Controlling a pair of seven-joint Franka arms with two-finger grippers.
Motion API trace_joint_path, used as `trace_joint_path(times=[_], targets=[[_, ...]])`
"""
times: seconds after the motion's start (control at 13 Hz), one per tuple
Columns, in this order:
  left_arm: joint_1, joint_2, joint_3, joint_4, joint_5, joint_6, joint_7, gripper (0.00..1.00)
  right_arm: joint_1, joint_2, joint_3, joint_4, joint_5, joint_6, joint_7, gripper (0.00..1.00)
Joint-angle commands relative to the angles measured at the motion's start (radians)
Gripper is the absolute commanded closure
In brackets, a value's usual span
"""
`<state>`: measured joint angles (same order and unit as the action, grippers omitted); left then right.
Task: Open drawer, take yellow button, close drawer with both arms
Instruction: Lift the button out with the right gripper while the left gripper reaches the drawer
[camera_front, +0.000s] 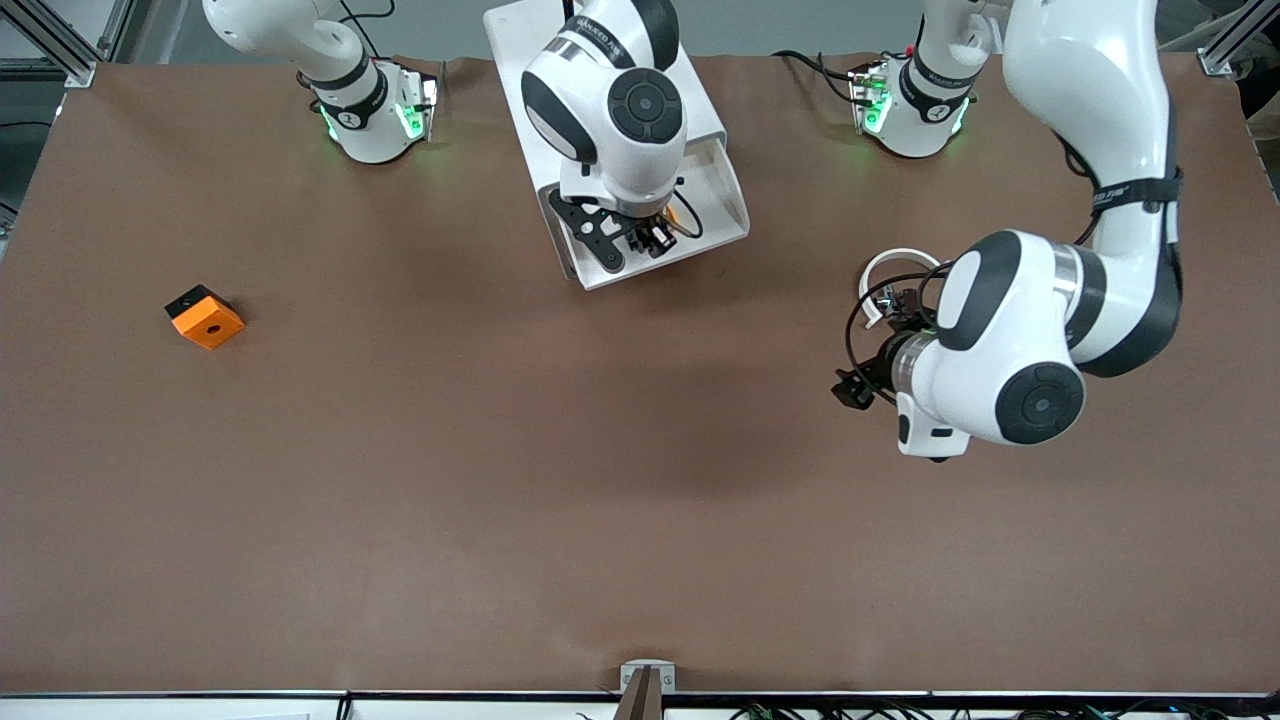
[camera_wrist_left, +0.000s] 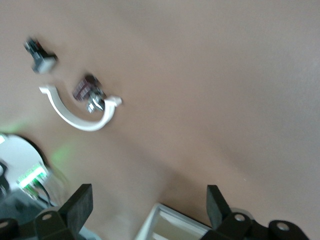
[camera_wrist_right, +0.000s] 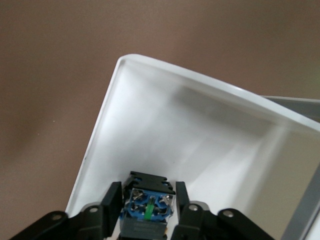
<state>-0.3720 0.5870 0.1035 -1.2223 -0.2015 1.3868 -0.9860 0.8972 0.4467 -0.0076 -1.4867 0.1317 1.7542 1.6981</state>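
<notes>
A: Since the drawer (camera_front: 700, 200) already stands pulled out, which step are you in?

B: You are on the take. Your right gripper (camera_wrist_right: 149, 210) is down inside the drawer, its fingers (camera_wrist_right: 111, 202) pinching the button (camera_wrist_right: 147, 205) from both sides.

A: How does the button sit?

B: It sits low in the drawer, near one side wall. In the right wrist view its blue base with the metal contacts faces the camera, so its long axis seems to run along the fingers, cap pointing down toward the drawer floor.

A: And next?

B: You lift straight up, clear of the drawer's rim. Your left gripper (camera_wrist_left: 147, 210) is moving, fingers spread, over the table toward the left arm's end from the drawer, near the white arc (camera_wrist_left: 80, 112); it likely closes the drawer.
</notes>
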Motion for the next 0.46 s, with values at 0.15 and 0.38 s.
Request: trace_joint_path(times=[0.15,0.38], targets=[[-0.008,-0.059,0.002,-0.016,0.169,-0.002,0.202,0.0,0.016,-0.005,-0.008,0.011,0.008,0.008,0.008,0.83],[-0.018,-0.065,-0.001,-0.017,0.177,0.003,0.276,0.0,-0.004,-0.012,-0.012,0.072,0.008,-0.018,0.005,0.84]])
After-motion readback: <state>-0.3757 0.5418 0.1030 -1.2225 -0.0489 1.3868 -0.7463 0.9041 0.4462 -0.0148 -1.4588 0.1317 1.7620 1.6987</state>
